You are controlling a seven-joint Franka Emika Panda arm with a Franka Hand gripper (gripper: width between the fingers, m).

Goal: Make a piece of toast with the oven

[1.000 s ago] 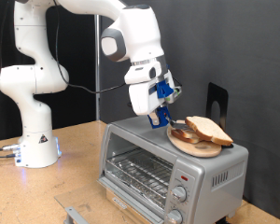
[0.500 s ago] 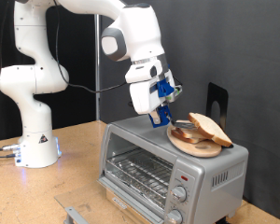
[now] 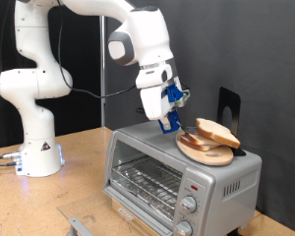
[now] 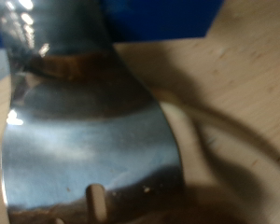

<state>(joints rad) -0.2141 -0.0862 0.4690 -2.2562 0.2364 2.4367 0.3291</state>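
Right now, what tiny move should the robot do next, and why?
Probably lift a little higher. The gripper holds a metal spatula at one edge of the piece of toast, which is tilted just above the wooden board on the oven, and the oven's door looks open.

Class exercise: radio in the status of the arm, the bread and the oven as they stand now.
Gripper above oven top, at edge of round wooden board. Piece of toast tilted up off the board, second slice beneath. Oven door open.

The gripper (image 3: 176,126) is at about the same height as a second ago. The toast (image 3: 217,132) at its tip is lifted off the slice (image 3: 210,145) beneath, its left edge tilted up above the board (image 3: 200,152).
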